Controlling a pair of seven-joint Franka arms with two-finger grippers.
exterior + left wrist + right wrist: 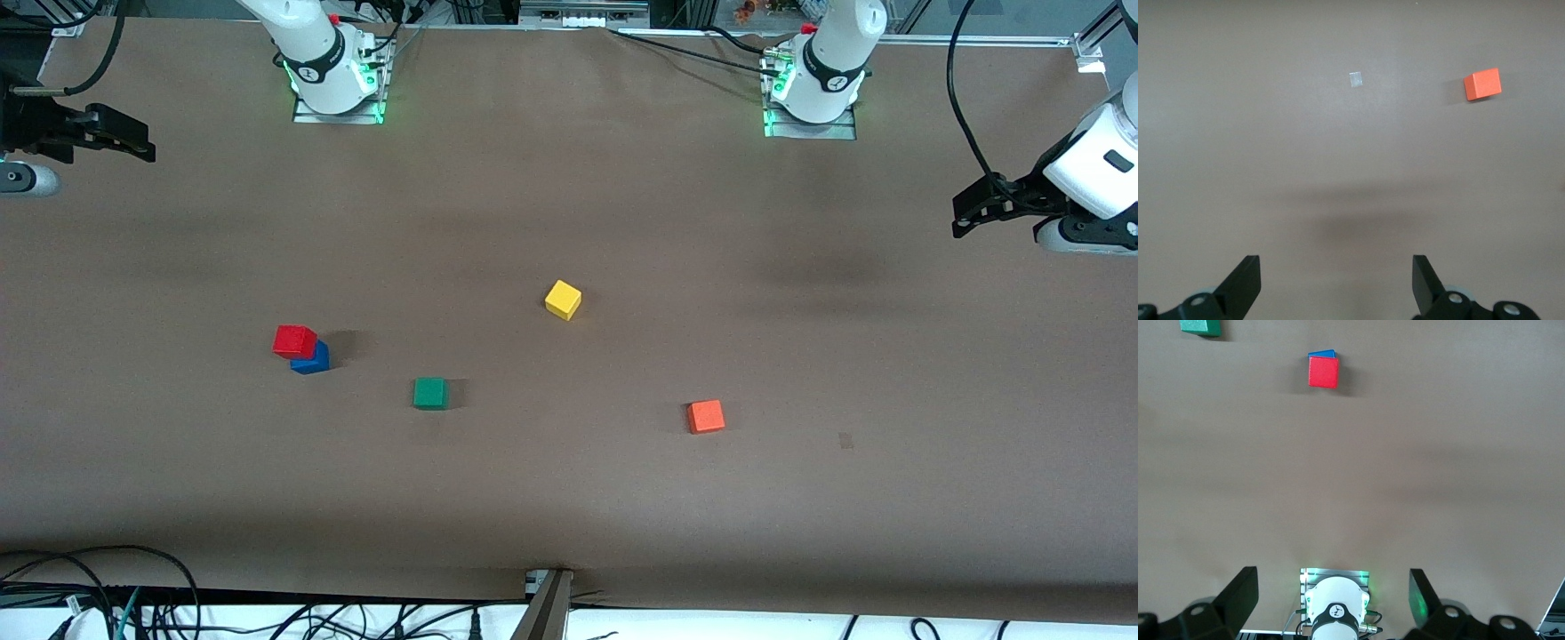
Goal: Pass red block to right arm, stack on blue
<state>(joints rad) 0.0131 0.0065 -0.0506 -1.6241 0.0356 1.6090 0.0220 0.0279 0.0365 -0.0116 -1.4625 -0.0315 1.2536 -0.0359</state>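
The red block [294,340] sits on top of the blue block [312,360], slightly off-centre, toward the right arm's end of the table. The stack also shows in the right wrist view, red [1323,372] over blue [1322,353]. My right gripper [133,142] is open and empty, raised at the table's edge at its own end, well apart from the stack. My left gripper [965,213] is open and empty, raised at the other end of the table. Both sets of fingers stand wide apart in the wrist views, the left gripper [1337,283] and the right gripper [1333,600].
A green cube [430,393] lies beside the stack, a little nearer the front camera. A yellow cube [563,300] lies near the table's middle. An orange cube [706,416] lies toward the left arm's end. A small pale patch [1355,79] marks the table.
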